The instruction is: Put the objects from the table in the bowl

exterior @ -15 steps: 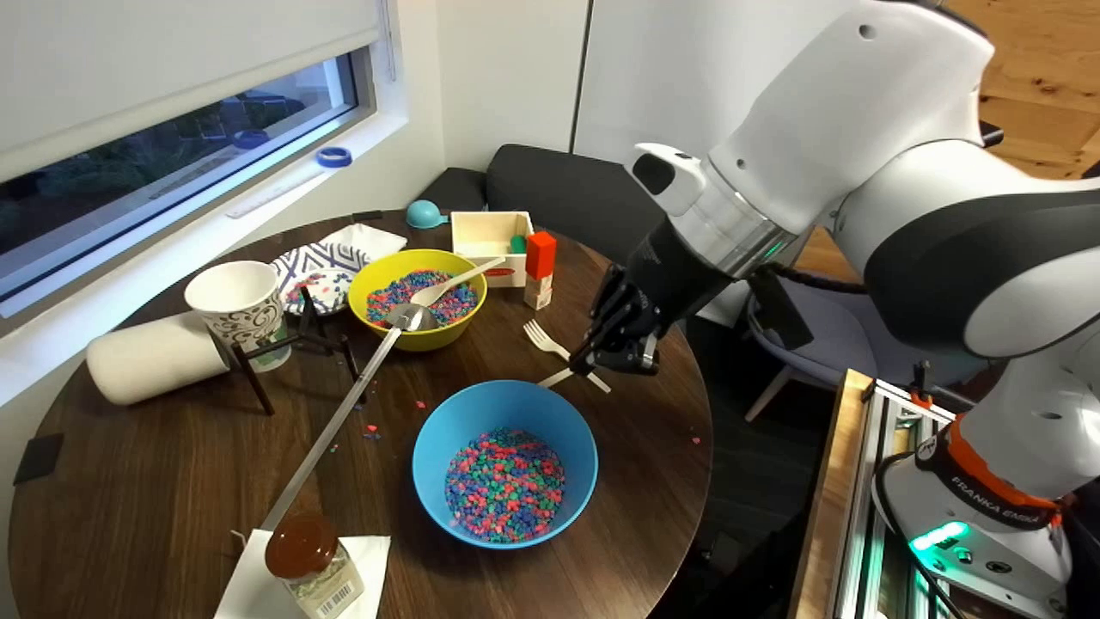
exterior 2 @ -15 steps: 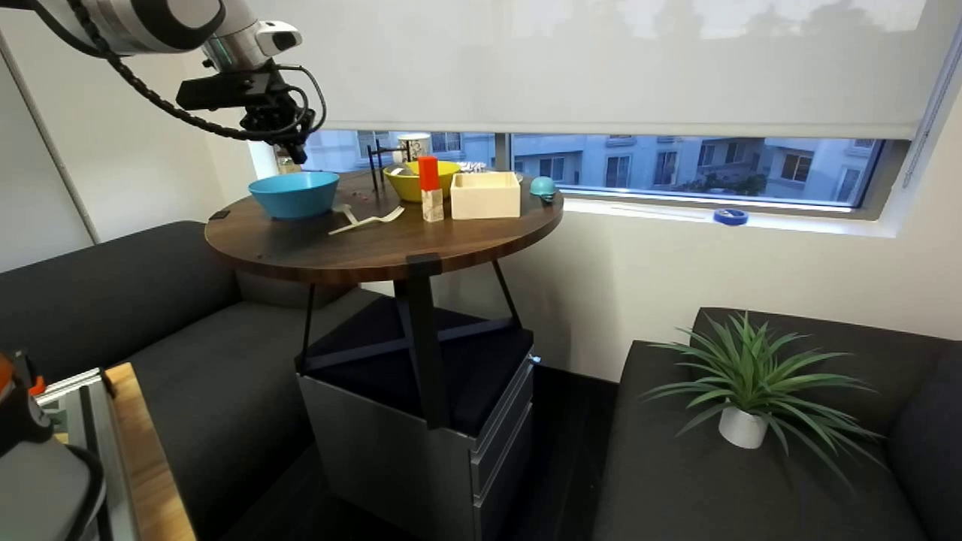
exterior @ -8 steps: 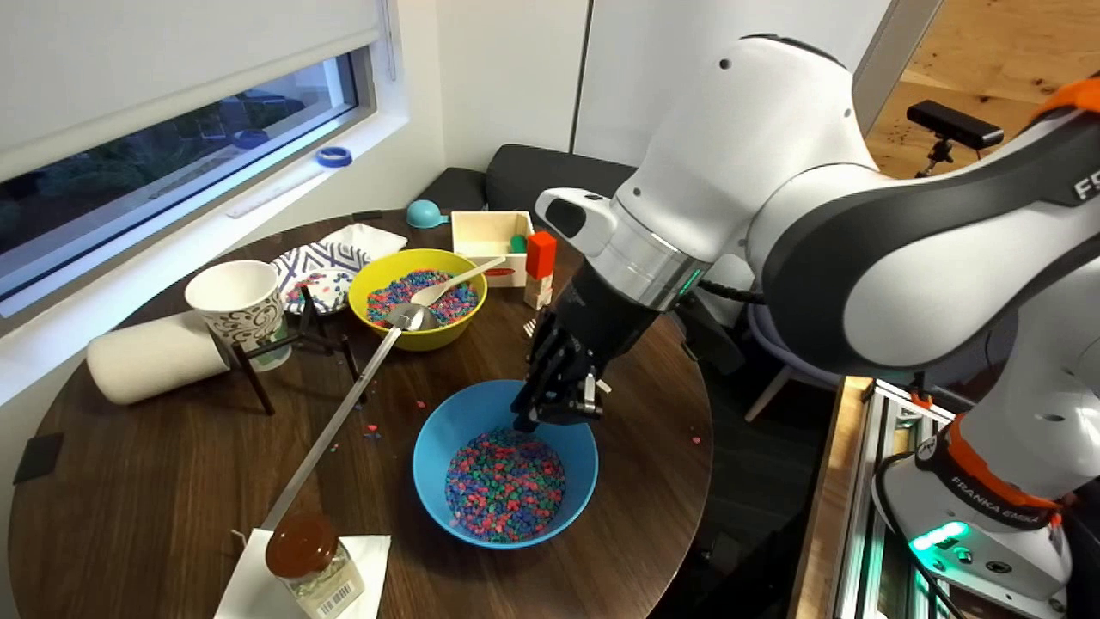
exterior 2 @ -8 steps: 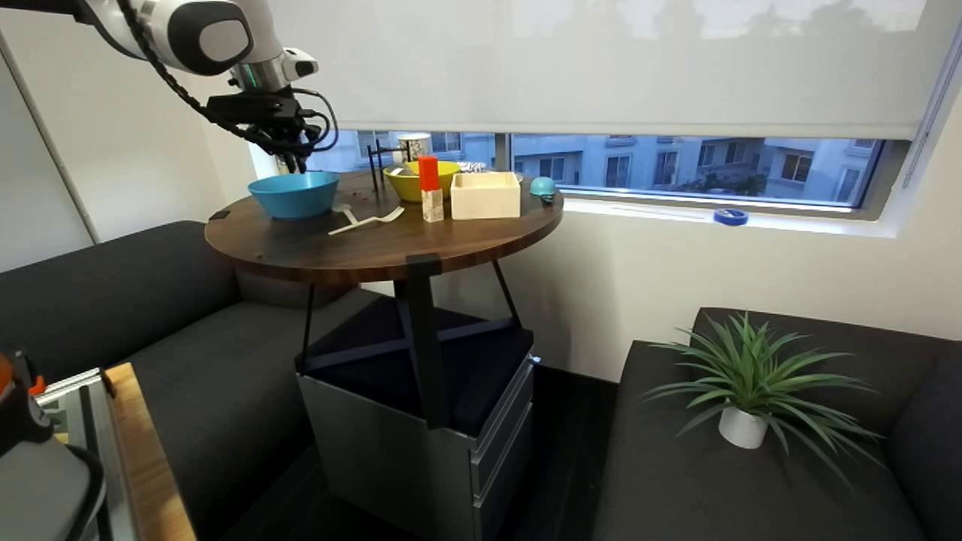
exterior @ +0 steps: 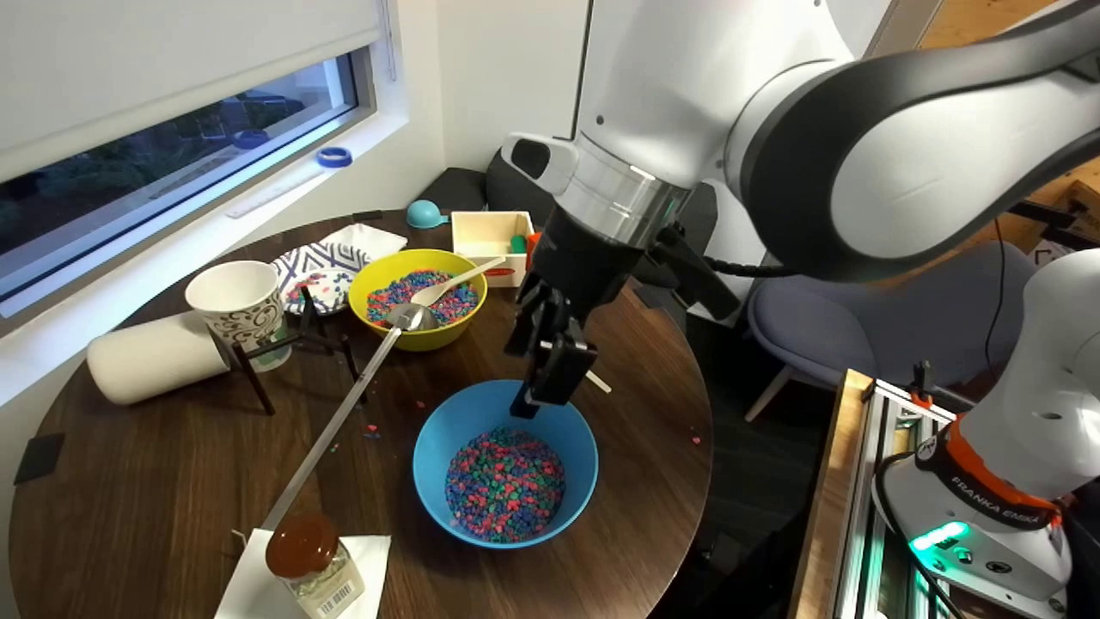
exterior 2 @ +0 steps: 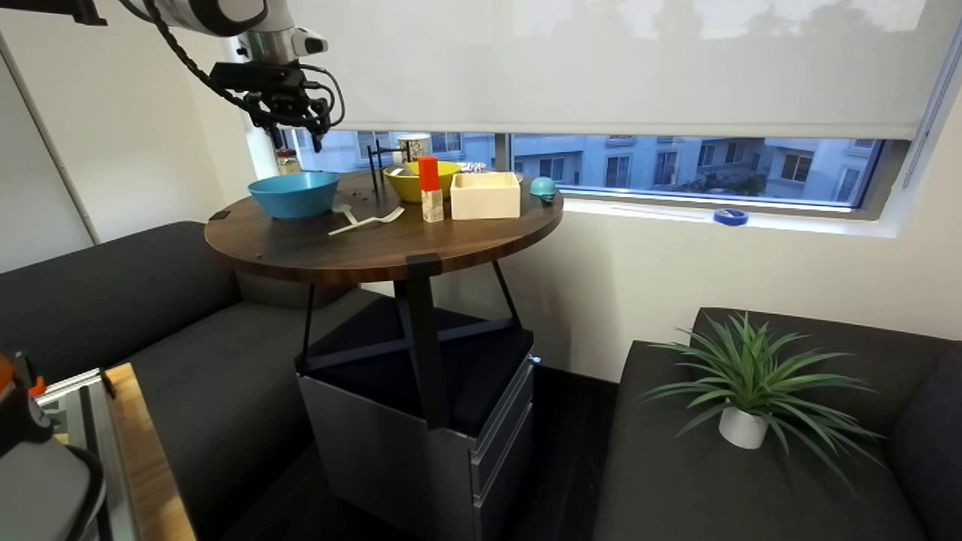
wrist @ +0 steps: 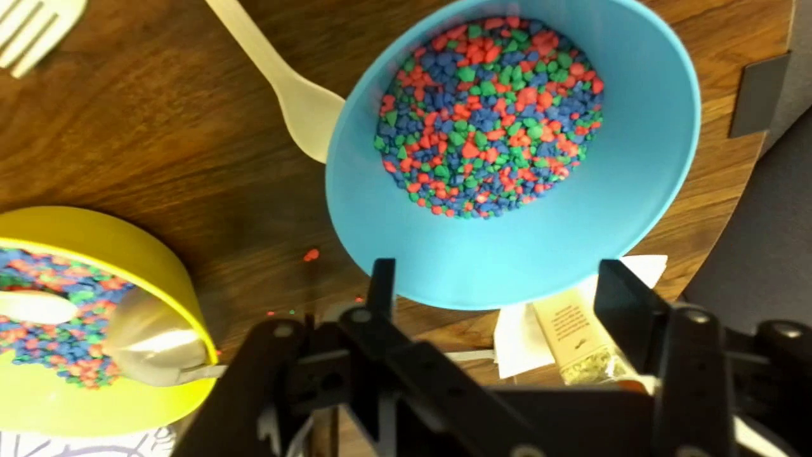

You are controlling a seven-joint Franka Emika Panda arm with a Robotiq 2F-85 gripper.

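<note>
Over the blue bowl (wrist: 488, 260), which holds many small red, green and blue pieces, my gripper (wrist: 498, 266) stands open with nothing between its fingers. In an exterior view the gripper (exterior 2: 297, 144) hangs above the blue bowl's rim. The yellow bowl (exterior: 438, 338) contains similar pieces, a pale spoon (exterior: 460, 279) and the head of a long metal ladle (exterior: 338, 421). On the table lie a pale fork (exterior 2: 373, 220) and a pale utensil (wrist: 311, 114), whose broad end meets the blue bowl's rim in the wrist view. Whether anything new lies among the pieces I cannot tell.
A red-capped container (exterior 2: 432, 203), a cream box (exterior 2: 485, 197) and a teal scoop (exterior: 424, 214) stand at the table's side. Elsewhere are a paper cup (exterior: 245, 297), a white roll (exterior: 155, 357), a dark stand (exterior: 252, 378) and a jar (exterior: 314, 567) on a napkin.
The gripper has swung from beside the fork to above the blue bowl, dipped, then risen a little. Its jaws, together before, have spread apart.
</note>
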